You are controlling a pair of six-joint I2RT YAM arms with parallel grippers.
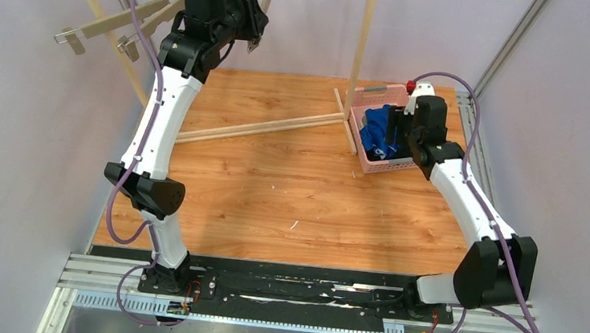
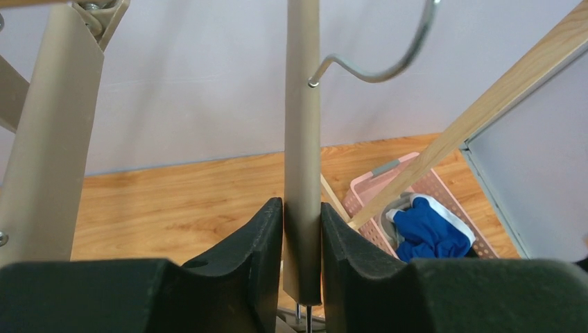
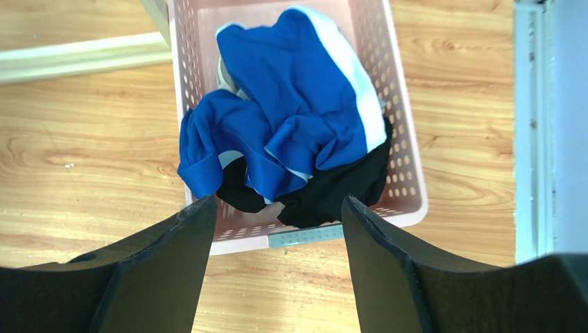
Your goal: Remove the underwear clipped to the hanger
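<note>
Saw from above left gripper raised far back, right gripper over pink perforated plastic basket. At left wrist, found jaws clamped on beige hanger bar. At right wrist, found fingers spread apart, bright blue underwear atop black underwear in basket just ahead.

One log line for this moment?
left gripper shut on hanger | right gripper open over basket | blue underwear, black underwear in basket
</note>
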